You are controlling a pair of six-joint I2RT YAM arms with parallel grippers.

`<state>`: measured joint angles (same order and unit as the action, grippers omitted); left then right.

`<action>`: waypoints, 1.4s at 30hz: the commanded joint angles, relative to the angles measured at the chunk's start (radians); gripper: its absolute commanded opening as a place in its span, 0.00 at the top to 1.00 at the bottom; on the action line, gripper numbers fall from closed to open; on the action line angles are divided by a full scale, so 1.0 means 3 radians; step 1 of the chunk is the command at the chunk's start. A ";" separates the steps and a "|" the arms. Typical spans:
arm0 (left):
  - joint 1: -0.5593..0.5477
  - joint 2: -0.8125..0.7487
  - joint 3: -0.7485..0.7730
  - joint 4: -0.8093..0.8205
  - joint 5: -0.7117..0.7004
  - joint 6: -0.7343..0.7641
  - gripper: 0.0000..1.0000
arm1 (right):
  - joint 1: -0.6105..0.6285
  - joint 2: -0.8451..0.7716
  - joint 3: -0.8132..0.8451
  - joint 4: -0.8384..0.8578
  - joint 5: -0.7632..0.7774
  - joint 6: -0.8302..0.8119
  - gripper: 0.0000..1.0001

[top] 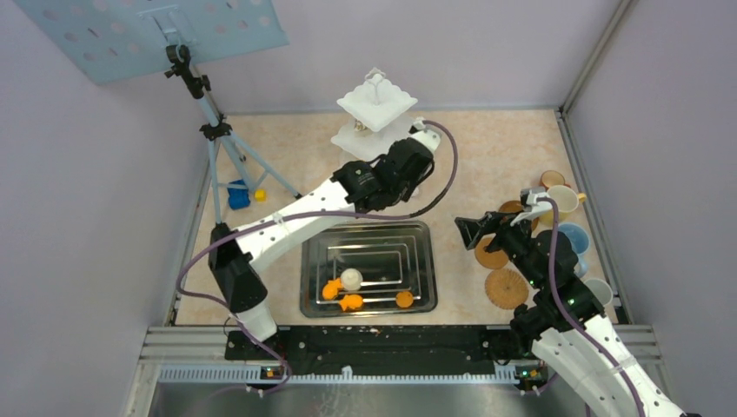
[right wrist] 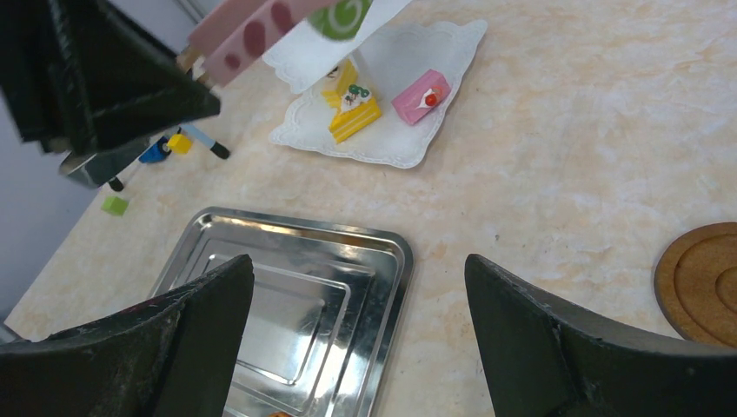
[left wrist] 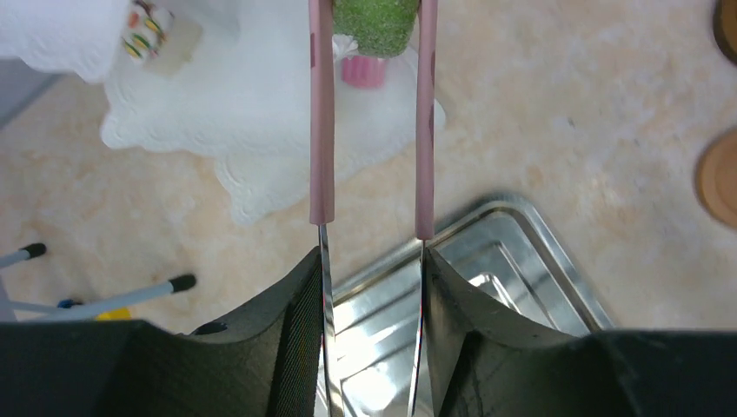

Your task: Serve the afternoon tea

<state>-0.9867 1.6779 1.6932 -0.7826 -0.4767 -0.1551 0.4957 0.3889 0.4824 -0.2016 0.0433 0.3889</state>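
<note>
1. Left gripper [left wrist: 372, 271]: the jaws are clamped on the steel shanks of the pink tongs [left wrist: 322, 130]. The tong tips run off the top edge of the left wrist view.
2. Green swirl pastry [left wrist: 376, 22]: pinched between the tong arms over the bottom tier of the white three-tier stand [top: 375, 100]. Its top is cut off, and contact with a tier cannot be told.
3. Pink pastry [right wrist: 421, 97] and yellow pastry [right wrist: 352, 117]: on the bottom tier.
4. Right gripper [right wrist: 356, 261]: jaws spread wide and holding nothing, over the tabletop [top: 504, 148] by the steel tray [top: 365, 226].
5. Orange pastries [top: 330, 288] and a cream pastry [top: 351, 278]: in the tray's near end.
6. Mugs [top: 563, 201] and coasters [top: 507, 287]: at the right edge, partly hidden by the right arm.
</note>
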 commanded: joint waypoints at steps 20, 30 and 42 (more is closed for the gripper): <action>0.0335 0.1225 0.1000 0.0706 -0.0972 0.0890 0.61 | 0.0027 -0.0107 0.0087 -0.0008 0.0050 0.0004 0.10; 0.0405 0.1322 0.1118 0.0438 -0.0868 0.0723 0.51 | 0.0027 -0.0115 0.0075 -0.0014 0.0045 0.0023 0.10; 0.0392 0.1146 0.1181 0.0268 -0.0613 0.0531 0.37 | 0.0025 -0.0108 0.0074 0.0002 0.0014 0.0043 0.10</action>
<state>-0.8673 2.0865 1.9881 -0.6861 -0.6960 0.0456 0.4957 0.3618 0.4824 -0.2253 0.0513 0.3904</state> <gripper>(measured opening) 0.627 0.898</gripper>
